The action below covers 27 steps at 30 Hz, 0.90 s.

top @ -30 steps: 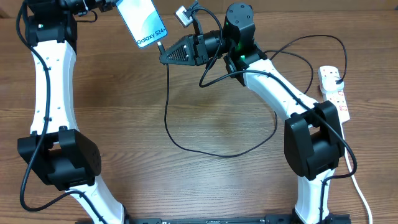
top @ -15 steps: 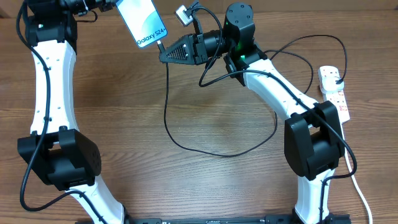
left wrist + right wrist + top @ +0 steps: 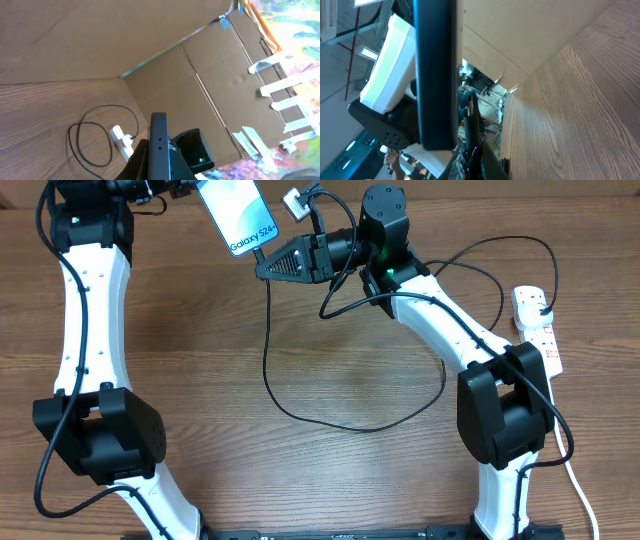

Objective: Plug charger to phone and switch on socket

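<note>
The phone (image 3: 240, 216), teal screen up and tilted, hangs above the table's far edge with my left gripper (image 3: 195, 188) shut on its upper end. In the left wrist view the phone (image 3: 159, 145) shows edge-on between the fingers. My right gripper (image 3: 262, 270) is shut on the charger (image 3: 267, 360) just behind its small tip, right below the middle of the phone's lower edge. In the right wrist view the tip (image 3: 471, 117) stands beside the phone's dark edge (image 3: 436, 75), slightly apart. The black cable loops across the table to the socket (image 3: 541, 335) at the right edge.
A white plug (image 3: 541, 304) sits in the socket's far outlet. The socket's thick white cord (image 3: 580, 490) runs to the front right. A cardboard wall (image 3: 210, 95) stands behind the table. The cable loop (image 3: 340, 425) lies in the middle of the table.
My left arm has shifted the phone a little to the right and farther back, bringing the middle of its lower edge closer over the right gripper's tip. The right arm has stayed still.
</note>
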### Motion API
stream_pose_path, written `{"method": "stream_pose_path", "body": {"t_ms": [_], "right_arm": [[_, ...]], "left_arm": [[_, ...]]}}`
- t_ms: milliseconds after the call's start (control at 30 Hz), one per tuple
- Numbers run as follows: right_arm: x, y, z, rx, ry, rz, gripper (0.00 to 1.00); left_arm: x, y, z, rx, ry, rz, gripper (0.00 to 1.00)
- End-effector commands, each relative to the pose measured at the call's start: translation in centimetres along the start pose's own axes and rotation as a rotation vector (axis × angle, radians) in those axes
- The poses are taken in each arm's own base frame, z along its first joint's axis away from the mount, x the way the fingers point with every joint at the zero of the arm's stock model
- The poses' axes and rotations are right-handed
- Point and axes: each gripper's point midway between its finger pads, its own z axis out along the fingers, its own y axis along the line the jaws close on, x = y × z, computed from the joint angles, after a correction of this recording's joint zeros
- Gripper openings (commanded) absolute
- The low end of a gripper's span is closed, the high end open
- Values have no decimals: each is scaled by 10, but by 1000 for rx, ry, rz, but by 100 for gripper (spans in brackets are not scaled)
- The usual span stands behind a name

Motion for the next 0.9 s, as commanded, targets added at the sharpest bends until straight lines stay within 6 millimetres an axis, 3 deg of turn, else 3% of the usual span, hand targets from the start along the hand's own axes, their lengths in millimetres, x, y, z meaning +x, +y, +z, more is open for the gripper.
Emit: {"method": "stream_pose_path", "body": {"t_ms": [0,867], "right_arm": [[-3,4,2,-5,3,-22,4],[-2,4,2,-8,9,-20,4]], "left_arm": [[-7,-14,-5,-2,-25,68,4],[-1,-18,-6,22,9,88,4]]}}
